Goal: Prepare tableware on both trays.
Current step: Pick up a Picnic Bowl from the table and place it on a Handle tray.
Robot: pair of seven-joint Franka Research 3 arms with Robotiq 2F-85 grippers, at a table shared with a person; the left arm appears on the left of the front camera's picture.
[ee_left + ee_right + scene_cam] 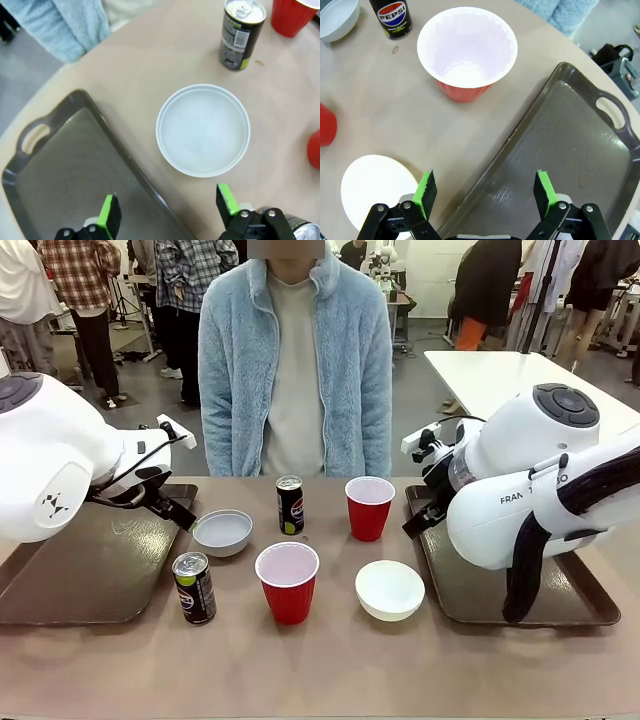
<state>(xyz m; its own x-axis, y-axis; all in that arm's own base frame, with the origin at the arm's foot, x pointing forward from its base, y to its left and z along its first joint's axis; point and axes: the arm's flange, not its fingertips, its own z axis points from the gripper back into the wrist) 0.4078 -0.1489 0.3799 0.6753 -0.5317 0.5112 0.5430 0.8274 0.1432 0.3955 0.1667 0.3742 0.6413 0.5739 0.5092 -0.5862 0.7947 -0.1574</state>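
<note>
Two dark brown trays lie at the table's sides, the left tray [90,560] and the right tray [500,585], both bare. Between them stand a far red cup [369,507], a near red cup [287,581], a far black can [290,504], a near can [194,587], a left white bowl [222,532] and a right white bowl [390,589]. My left gripper [167,210] hangs open over the tray's rim [125,165], just short of the left bowl [202,130]. My right gripper [485,190] is open above its tray's edge [520,145], near the far cup [466,50] and the right bowl [375,190].
A person in a pale blue fleece [295,370] stands at the far side of the table, hands out of sight. A second white table [500,375] stands behind at the right. Open tabletop stretches along the near edge.
</note>
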